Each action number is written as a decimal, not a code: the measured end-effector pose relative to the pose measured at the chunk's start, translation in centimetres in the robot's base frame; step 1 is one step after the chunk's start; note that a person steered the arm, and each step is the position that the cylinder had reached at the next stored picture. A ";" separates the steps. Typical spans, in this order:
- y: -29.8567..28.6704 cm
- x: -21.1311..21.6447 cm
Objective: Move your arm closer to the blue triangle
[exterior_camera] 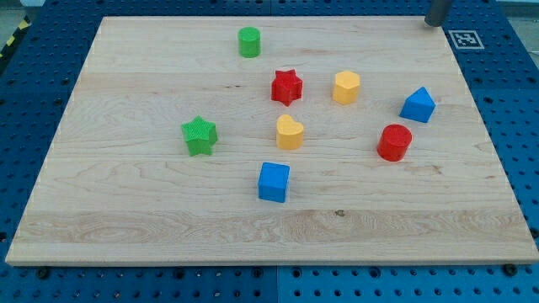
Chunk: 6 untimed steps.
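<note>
Now: my tip (435, 23) at top right | blue triangle (418, 105) well below | no jaws

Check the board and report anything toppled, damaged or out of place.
Nothing stands out. All eight blocks sit apart and flat on the wooden board. My tip is at the view's top right corner, above the blue triangle.

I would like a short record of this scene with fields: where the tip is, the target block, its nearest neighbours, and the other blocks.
tip: my tip at the view's top right corner, at the board's edge, touching no block
target: blue triangle, near the view's right, below my tip
nearest neighbours: red cylinder below-left of it; yellow hexagon to its left
other blocks: red star, yellow heart, blue cube, green star, green cylinder
surface: wooden board
</note>
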<state>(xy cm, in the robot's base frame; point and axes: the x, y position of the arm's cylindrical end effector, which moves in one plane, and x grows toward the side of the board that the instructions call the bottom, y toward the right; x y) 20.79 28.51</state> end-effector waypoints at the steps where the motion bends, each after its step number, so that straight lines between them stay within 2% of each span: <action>1: -0.2 0.1; 2: -5.2 3.4; 4: -6.7 12.1; 6: -6.7 15.2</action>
